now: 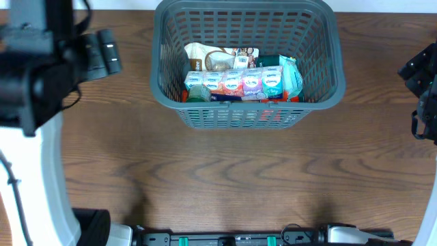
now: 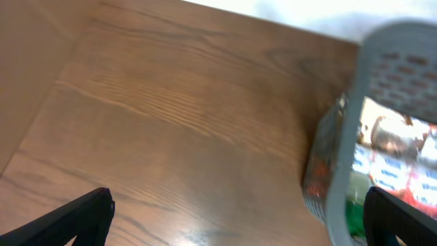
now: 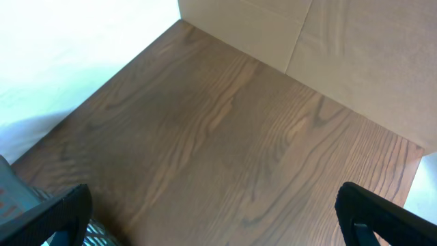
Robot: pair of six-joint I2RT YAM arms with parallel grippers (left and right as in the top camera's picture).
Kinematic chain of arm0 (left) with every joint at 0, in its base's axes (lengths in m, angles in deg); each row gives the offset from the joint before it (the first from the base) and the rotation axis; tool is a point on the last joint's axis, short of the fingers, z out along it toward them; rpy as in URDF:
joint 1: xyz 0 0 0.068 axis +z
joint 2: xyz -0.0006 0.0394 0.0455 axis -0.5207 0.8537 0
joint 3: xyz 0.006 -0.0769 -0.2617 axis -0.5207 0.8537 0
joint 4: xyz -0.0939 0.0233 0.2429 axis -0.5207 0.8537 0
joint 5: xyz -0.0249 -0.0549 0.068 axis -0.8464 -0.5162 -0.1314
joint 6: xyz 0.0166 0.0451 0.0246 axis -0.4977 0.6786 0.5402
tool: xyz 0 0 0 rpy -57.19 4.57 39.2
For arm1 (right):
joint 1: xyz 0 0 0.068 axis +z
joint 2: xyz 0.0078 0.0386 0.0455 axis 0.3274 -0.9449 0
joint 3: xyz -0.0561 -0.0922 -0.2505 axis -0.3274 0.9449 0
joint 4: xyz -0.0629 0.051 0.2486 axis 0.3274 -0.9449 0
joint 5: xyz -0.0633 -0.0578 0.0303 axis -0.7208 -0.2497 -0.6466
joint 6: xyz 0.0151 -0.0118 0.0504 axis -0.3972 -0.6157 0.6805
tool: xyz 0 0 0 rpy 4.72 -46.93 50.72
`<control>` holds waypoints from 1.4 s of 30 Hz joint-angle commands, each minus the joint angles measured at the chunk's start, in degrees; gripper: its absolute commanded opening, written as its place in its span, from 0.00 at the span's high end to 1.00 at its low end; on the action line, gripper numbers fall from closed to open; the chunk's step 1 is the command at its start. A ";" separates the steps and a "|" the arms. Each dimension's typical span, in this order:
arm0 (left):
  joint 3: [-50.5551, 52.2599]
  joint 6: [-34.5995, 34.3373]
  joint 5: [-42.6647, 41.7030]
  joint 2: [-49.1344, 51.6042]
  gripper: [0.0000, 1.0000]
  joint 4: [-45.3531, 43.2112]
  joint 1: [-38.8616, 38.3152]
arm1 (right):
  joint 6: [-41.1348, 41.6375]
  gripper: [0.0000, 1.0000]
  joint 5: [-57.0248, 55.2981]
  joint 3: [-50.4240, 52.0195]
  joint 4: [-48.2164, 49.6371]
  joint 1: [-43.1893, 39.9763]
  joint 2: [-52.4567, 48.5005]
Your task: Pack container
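Note:
The dark grey slotted container stands at the back middle of the table and holds several snack packets, a row of small tissue packs on top. It shows blurred at the right in the left wrist view. My left gripper is open and empty above bare table left of the container; in the overhead view it is at the far left. My right gripper is open and empty over bare wood, at the far right in the overhead view. A corner of the container shows at bottom left.
The wooden table runs to a front edge with black fixtures. A white arm link shows at the left. A cardboard-coloured panel and white wall lie beyond the table's far edge.

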 commanded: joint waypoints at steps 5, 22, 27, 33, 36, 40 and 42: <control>-0.96 -1.79 1.49 -2.29 0.01 2.19 1.64 | 0.72 0.01 -0.42 0.00 -0.20 -0.46 0.17; -0.94 -1.79 1.49 -2.29 0.01 2.19 1.66 | 0.72 0.01 -0.42 0.00 -0.20 -0.46 0.17; -0.94 -1.18 2.67 -3.17 0.01 2.19 1.66 | 0.72 0.01 -0.42 0.00 -0.20 -0.46 0.17; -0.76 -1.14 2.60 -9.70 0.01 0.79 1.66 | 0.72 0.01 -0.44 0.00 -0.20 -0.46 0.17; 0.20 -1.11 2.60 -14.97 0.01 -1.60 1.64 | 0.72 0.01 -0.44 0.00 -0.20 -0.46 0.17; 3.80 -1.11 2.62 -22.97 0.01 -6.12 1.64 | 0.72 0.01 -0.44 0.00 -0.20 -0.46 0.17; 7.78 -1.07 2.80 -27.63 0.01 -9.42 1.66 | 0.72 0.01 -0.44 0.00 -0.20 -0.46 0.17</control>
